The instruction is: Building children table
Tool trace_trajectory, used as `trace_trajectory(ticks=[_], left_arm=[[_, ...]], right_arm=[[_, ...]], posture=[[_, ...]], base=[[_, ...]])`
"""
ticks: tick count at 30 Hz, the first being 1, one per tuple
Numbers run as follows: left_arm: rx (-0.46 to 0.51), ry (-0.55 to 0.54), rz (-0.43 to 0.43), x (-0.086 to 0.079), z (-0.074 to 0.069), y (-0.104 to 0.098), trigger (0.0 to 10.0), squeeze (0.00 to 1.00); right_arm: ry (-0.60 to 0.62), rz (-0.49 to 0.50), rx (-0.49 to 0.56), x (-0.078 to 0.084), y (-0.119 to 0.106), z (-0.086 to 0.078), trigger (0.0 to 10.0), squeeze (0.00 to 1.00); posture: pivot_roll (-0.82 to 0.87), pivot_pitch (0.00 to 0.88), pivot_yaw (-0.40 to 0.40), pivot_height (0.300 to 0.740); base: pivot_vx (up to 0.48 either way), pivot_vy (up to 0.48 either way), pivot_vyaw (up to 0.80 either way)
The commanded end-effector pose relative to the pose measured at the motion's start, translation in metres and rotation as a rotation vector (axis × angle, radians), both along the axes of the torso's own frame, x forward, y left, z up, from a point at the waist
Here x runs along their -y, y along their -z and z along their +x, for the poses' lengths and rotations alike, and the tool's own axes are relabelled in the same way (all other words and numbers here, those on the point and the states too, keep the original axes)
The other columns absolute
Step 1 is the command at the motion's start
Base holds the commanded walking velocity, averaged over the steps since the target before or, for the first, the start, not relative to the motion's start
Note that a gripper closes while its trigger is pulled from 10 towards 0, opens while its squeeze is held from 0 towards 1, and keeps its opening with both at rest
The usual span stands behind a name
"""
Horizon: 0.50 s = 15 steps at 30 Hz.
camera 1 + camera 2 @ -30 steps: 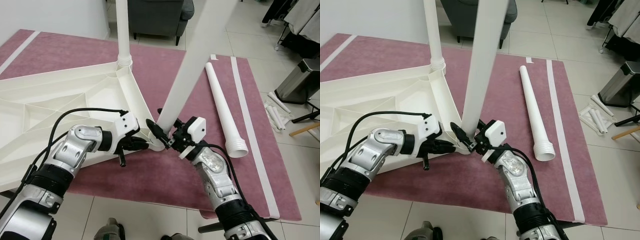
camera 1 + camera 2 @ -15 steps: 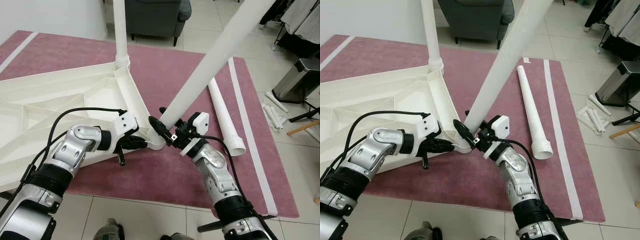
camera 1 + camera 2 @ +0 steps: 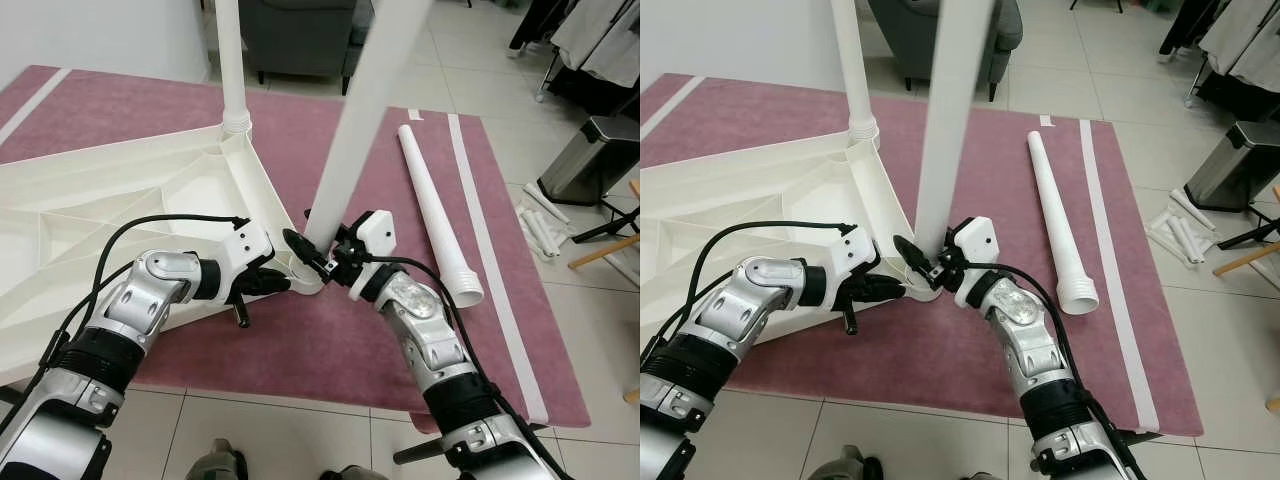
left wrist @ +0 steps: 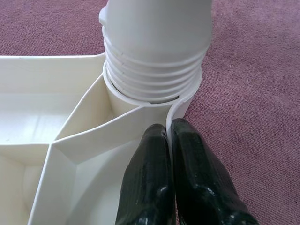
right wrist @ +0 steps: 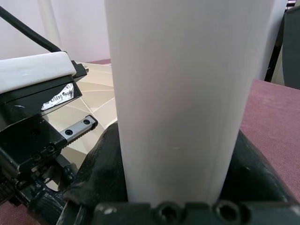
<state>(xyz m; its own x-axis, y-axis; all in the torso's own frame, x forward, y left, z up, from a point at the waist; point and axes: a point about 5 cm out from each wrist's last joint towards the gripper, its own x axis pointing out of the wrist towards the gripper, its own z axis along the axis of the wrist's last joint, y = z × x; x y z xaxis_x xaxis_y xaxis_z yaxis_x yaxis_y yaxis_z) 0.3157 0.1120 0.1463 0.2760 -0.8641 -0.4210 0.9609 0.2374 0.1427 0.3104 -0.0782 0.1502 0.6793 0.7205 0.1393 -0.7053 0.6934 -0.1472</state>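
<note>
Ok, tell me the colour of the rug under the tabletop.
The rug is dusty pink-mauve; clearest in the left eye view.

The upturned tabletop (image 3: 120, 190) is white and ribbed, as are its legs (image 3: 352, 140). A plain mauve rug (image 3: 330, 340) has a pale stripe (image 3: 490, 260). Both arms are silver, each pincer's fingers (image 4: 187, 187) black. The armchair (image 3: 300, 35) is dark grey.

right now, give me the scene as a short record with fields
tabletop: white, upside down on the rug
fitted leg: upright in the far corner socket
held leg: threaded end in the near corner socket, threads showing
spare leg: lying on the rug
right gripper: jaws shut on the held leg near its base
left gripper: jaws shut on the tabletop wall by the near socket
</note>
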Motion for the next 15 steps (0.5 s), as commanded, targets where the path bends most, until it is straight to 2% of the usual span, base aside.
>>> trace_trajectory(ticks=[1, 5, 11, 13, 14, 15], left_arm=[[0.111, 0.033, -0.076, 0.002, 0.005, -0.028, 0.0, 0.00], [0.111, 0.033, -0.077, 0.002, 0.005, -0.028, 0.0, 0.00], [0.109, 0.031, -0.079, 0.002, 0.004, -0.028, 0.0, 0.00], [0.109, 0.030, -0.080, 0.002, 0.004, -0.028, 0.0, 0.00], [0.109, 0.030, -0.080, 0.002, 0.004, -0.028, 0.0, 0.00], [0.108, 0.029, -0.081, 0.003, 0.004, -0.028, 0.0, 0.00]], right_arm=[[0.071, -0.167, -0.327, 0.015, 0.070, -0.012, 0.0, 0.00], [0.081, -0.178, -0.341, 0.014, 0.071, -0.011, 0.0, 0.00], [0.175, -0.158, -0.367, 0.012, 0.079, -0.015, 0.0, 0.00], [0.270, -0.145, -0.386, 0.010, 0.085, -0.018, 0.0, 0.00], [0.270, -0.145, -0.386, 0.010, 0.085, -0.018, 0.0, 0.00], [0.334, -0.135, -0.405, 0.009, 0.088, -0.020, 0.0, 0.00]], posture=[[0.16, 0.082, 0.000, 0.740], [0.16, 0.082, -0.001, 0.740], [0.16, 0.089, -0.002, 0.740], [0.15, 0.094, 0.001, 0.740], [0.15, 0.094, 0.001, 0.740], [0.15, 0.096, 0.001, 0.740]], base=[[0.000, 0.000, 0.00], [0.000, 0.000, 0.00], [0.000, 0.000, 0.00], [0.000, 0.000, 0.00], [0.000, 0.000, 0.00], [0.000, 0.000, 0.00]])
